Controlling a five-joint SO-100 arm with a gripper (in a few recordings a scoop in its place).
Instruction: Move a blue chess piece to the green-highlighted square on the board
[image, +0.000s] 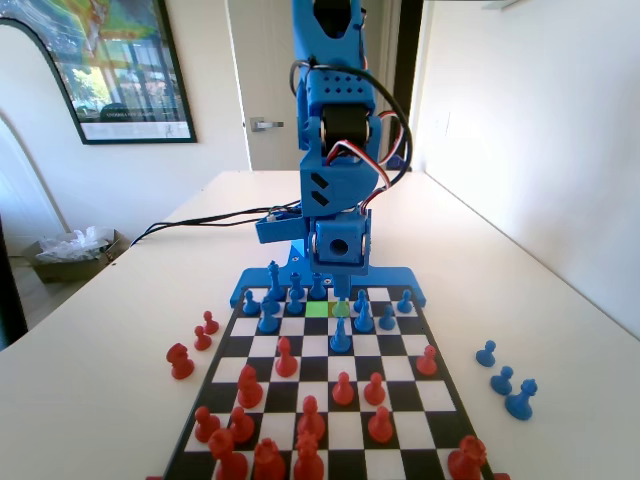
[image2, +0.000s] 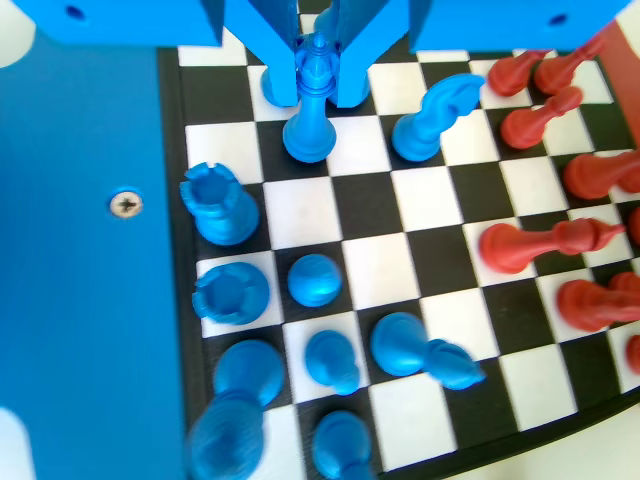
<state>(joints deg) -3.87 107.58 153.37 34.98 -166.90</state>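
Two fingers (image2: 290, 80) flank a blue piece (image2: 312, 110) — wrist view.

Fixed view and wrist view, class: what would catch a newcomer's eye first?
In the fixed view, the blue arm towers at the board's far end, its gripper low beside the green-highlighted square. In the wrist view, the jaws flank the head of a tall blue piece. Red pieces crowd the near end.
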